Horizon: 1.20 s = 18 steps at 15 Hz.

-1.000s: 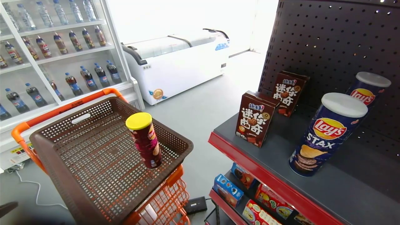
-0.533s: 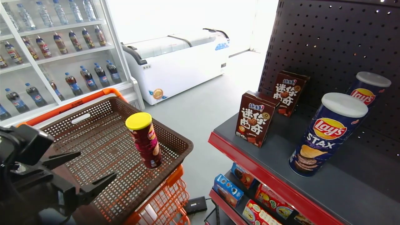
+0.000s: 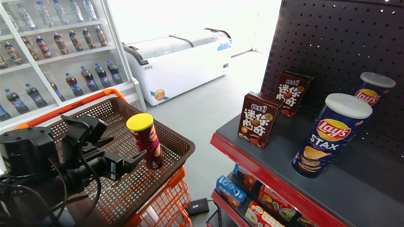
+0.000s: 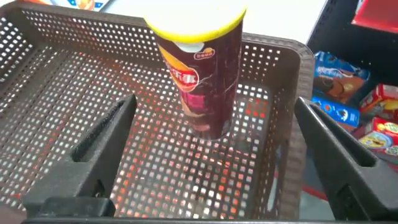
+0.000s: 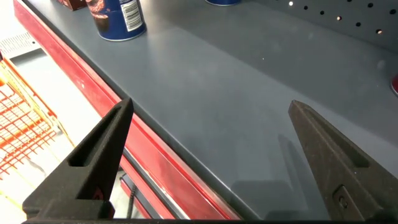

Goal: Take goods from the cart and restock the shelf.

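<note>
Brown basket (image 3: 170, 134): perforated plastic, sitting on top of the orange cart (image 3: 164, 201) at my far left.
Left gripper (image 3: 126, 145): low over the basket, fingers spread wide with nothing between them.
Chip can (image 3: 146, 145): purple with a yellow lid, upright in the basket's right-hand corner. It is just ahead of my left fingers, in line with their gap, not gripped.
Shelf (image 3: 284, 151): grey board with a red front edge, right of the cart.
Brown boxes (image 3: 257, 119): two, upright at the shelf's left end, one behind the other.
Blue cans (image 3: 329, 135): two with white lids, right of the boxes.
Right gripper (image 5: 211, 111): above bare shelf board near the red edge, fingers wide apart, empty.
</note>
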Motion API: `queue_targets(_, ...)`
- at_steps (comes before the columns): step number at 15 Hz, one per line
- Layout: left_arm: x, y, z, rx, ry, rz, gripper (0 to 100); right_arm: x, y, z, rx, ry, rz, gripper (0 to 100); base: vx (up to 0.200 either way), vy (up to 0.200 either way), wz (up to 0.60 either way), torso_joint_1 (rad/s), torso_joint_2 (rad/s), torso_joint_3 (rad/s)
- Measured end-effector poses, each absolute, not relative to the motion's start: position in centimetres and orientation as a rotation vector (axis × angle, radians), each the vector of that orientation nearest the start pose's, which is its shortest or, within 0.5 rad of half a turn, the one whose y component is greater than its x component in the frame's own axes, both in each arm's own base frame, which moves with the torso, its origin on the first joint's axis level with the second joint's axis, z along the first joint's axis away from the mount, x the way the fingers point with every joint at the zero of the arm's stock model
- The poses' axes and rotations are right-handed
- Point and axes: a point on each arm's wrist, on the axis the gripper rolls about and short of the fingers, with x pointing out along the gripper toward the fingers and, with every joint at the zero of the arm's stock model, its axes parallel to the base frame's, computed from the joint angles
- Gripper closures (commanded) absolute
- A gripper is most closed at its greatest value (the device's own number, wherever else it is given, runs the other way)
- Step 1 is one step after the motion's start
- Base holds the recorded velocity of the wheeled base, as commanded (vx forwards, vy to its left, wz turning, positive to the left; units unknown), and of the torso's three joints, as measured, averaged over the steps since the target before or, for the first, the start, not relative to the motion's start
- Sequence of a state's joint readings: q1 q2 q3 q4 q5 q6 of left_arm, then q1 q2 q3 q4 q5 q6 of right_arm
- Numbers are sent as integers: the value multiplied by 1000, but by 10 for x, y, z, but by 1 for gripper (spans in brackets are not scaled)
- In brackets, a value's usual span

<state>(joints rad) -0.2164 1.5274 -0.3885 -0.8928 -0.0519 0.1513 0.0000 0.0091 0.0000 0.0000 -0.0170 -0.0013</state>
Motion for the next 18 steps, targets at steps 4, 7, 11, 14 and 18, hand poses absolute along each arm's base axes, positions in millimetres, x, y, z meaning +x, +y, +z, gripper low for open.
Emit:
queue_targets(4, 242, -55, 127, 167, 188, -285, 0, -22, 0, 76, -1, 9, -17, 0, 0, 0, 0, 0, 0, 0)
queue_targets(7, 255, -59, 110, 165, 175, -286, 0, -22, 0, 76, -1, 9, -17, 0, 0, 0, 0, 0, 0, 0)
queue_targets(11, 272, -63, 90, 164, 154, -284, 0, -22, 0, 76, -1, 9, -17, 0, 0, 0, 0, 0, 0, 0)
queue_targets(14, 286, -65, 80, 165, 139, -280, 0, -22, 0, 76, -1, 9, -17, 0, 0, 0, 0, 0, 0, 0)
queue_targets(18, 308, -68, 75, 171, 111, -238, 0, -22, 0, 76, -1, 9, -17, 0, 0, 0, 0, 0, 0, 0)
